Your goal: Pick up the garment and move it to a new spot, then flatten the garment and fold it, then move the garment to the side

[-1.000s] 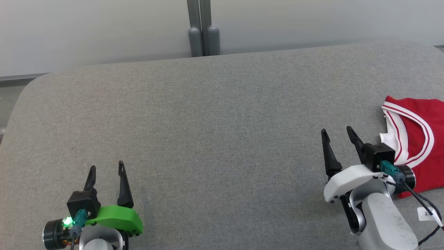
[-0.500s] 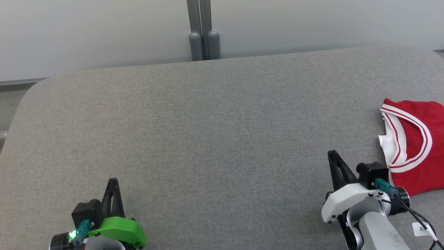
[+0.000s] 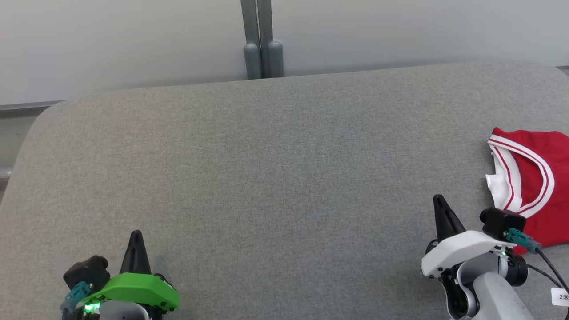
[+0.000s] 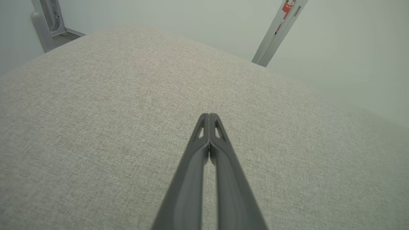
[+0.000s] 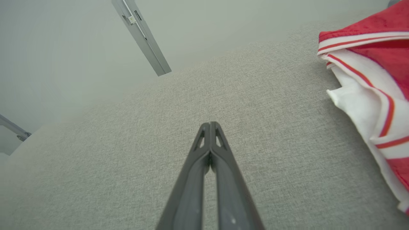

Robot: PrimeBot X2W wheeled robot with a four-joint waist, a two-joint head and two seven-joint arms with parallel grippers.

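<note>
Your left gripper [image 3: 136, 232] wears a bright green shell [image 3: 133, 289] dotted with dark screws, with a black block [image 3: 86, 271], a teal plug [image 3: 76, 293] and a glowing green light [image 3: 92, 306] beside it. Your right gripper [image 3: 438, 198] has a white shell [image 3: 462, 246] of the same shape above a pale grey forearm [image 3: 498, 302], and black cables [image 3: 550, 266] run from its own teal plug past a small white tag [image 3: 561, 296]. Look along either wrist and you see long dark fingers [image 4: 188, 182] tapering to tips with small triangular cut-outs.

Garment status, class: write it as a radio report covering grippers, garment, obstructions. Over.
Left gripper shut, empty. Right gripper shut, empty, beside the garment, apart from it. Garment lying at the cushion's right side, ungripped. Nothing in the way.
</note>
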